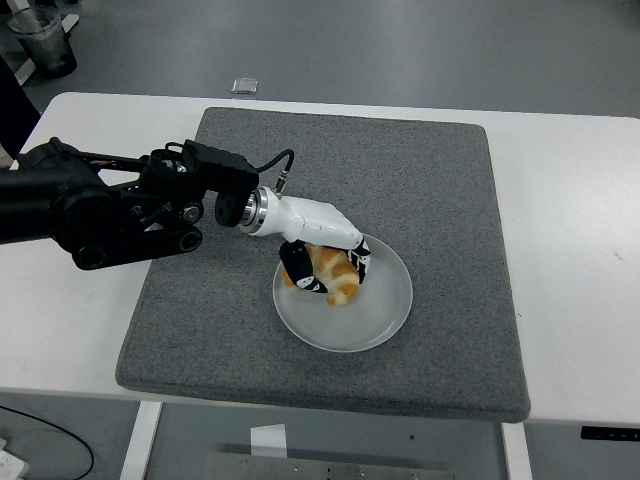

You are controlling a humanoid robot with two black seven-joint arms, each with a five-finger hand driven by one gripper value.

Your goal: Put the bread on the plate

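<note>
Head view. The left hand [322, 262], white-shelled with black finger pads, reaches in from the left edge of the frame on a black arm [100, 205]. Its fingers are curled around the golden-brown bread roll [335, 275], clamped on it from above and from the side. The bread sits over the left part of the round pale-grey plate [380, 310], low enough that it appears to touch or nearly touch the plate surface; contact cannot be confirmed. The plate rests on the dark grey felt mat [430, 190], centre of the frame, and the mat lies on the white table [570, 250]. The right arm is not in view.

Other items: a clear plastic cup [42, 38] on the floor in the upper left corner, and a small flat square object [244, 85] on the floor beyond the table's far edge.

Assessment: the placing step is in hand, at its final stage. The bread is inside the plate rim but off-centre, toward the left side. The next move calls for releasing the fingers, then lifting the hand clear without dragging the bread or nudging the plate.
</note>
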